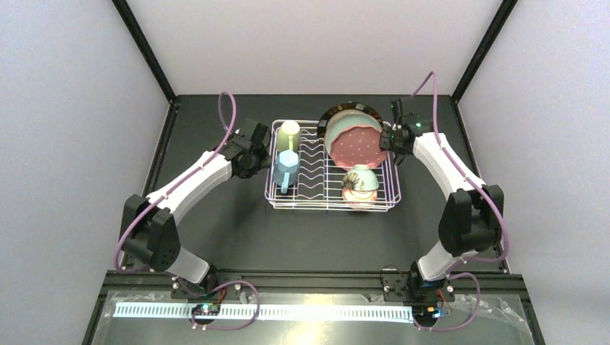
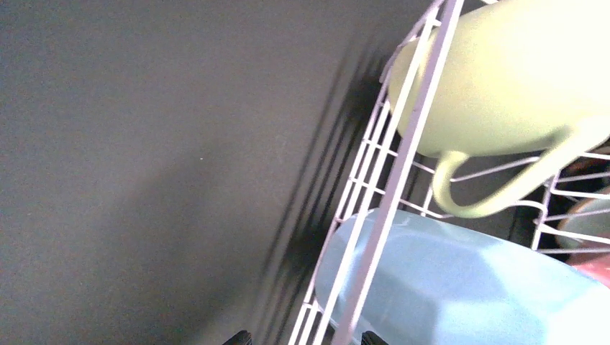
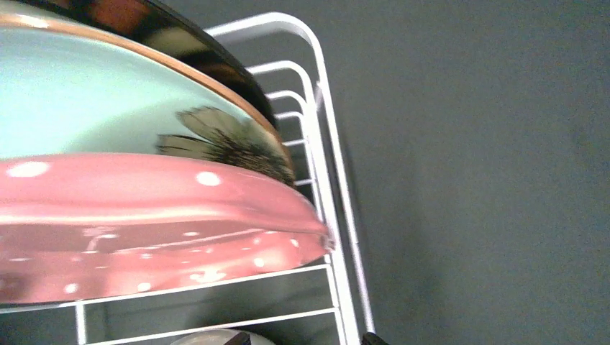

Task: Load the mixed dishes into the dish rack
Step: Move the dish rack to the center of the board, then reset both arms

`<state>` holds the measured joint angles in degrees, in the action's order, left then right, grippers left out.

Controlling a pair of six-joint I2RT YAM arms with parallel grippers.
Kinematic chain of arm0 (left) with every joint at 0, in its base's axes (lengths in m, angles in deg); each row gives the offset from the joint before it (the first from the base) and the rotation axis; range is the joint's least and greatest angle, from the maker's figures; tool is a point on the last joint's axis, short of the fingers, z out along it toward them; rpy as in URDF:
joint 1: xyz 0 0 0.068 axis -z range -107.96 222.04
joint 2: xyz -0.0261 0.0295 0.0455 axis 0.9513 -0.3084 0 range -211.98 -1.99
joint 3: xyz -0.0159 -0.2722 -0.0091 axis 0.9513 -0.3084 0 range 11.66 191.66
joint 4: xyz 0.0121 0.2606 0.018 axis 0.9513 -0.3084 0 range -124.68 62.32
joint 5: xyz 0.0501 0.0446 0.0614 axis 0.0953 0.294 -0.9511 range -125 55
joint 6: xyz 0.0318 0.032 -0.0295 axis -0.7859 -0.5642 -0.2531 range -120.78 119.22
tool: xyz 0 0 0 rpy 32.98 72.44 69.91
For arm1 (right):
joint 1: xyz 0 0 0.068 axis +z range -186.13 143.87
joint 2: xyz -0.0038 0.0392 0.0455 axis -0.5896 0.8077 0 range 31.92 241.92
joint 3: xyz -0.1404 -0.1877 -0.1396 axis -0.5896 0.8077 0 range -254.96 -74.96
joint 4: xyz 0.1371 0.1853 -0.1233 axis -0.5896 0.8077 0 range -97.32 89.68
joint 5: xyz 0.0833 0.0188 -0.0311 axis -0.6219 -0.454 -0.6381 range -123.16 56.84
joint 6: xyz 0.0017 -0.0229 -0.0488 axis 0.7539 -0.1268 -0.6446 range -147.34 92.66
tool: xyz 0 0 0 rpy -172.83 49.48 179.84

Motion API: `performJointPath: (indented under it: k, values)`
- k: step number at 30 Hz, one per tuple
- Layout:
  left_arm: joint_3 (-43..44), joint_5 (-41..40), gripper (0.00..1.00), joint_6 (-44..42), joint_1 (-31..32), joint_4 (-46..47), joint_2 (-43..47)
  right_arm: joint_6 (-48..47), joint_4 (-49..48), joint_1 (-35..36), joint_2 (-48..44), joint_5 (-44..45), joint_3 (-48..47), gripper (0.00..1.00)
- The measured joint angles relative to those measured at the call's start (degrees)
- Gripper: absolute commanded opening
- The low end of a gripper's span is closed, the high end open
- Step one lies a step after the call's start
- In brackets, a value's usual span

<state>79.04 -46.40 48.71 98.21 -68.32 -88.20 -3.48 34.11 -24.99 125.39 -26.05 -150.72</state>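
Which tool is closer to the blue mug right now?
Left. The left tool sits just outside the dish rack's left wall, right beside the blue mug. The right tool is across the rack, at the right edge of the pink dotted plate.

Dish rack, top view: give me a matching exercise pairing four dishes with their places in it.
Things in the dish rack:
1. cream mug
2. blue mug
3. pink dotted plate
4. mint bowl

Places:
A. near right corner
B. far left corner
C. far right end, standing on edge
D. left side, about midway along

Pairs: 1-B, 2-D, 3-C, 4-A
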Motion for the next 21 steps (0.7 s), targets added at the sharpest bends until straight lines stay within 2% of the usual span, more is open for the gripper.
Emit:
performJointPath:
  k: [6, 10, 14, 17, 21]
  values:
    - [0.0, 0.37, 0.88, -0.87, 0.83, -0.42, 2.67, -1.6, 0.52, 1.03, -4.83, -1.73, -2.08, 0.98]
    - [0.52, -0.94, 0.88, -2.45, 0.85, -1.36, 4.92, -3.37, -0.35, 1.11, -10.51, -1.22, -1.31, 0.98]
    - [2.47, -3.5, 0.92, -5.05, 0.85, -1.57, 6.32, -4.52, -1.66, 1.11, -14.84, 0.11, -0.04, 0.98]
    - [3.67, -6.12, 0.99, -7.39, 0.85, -1.22, 7.17, -5.03, -3.08, 1.11, -16.92, 1.11, 2.12, 0.98]
    - [3.26, -11.15, 0.99, -11.1, 0.85, 1.66, 9.4, -5.77, -4.42, 1.11, -18.69, 2.71, 5.6, 0.98]
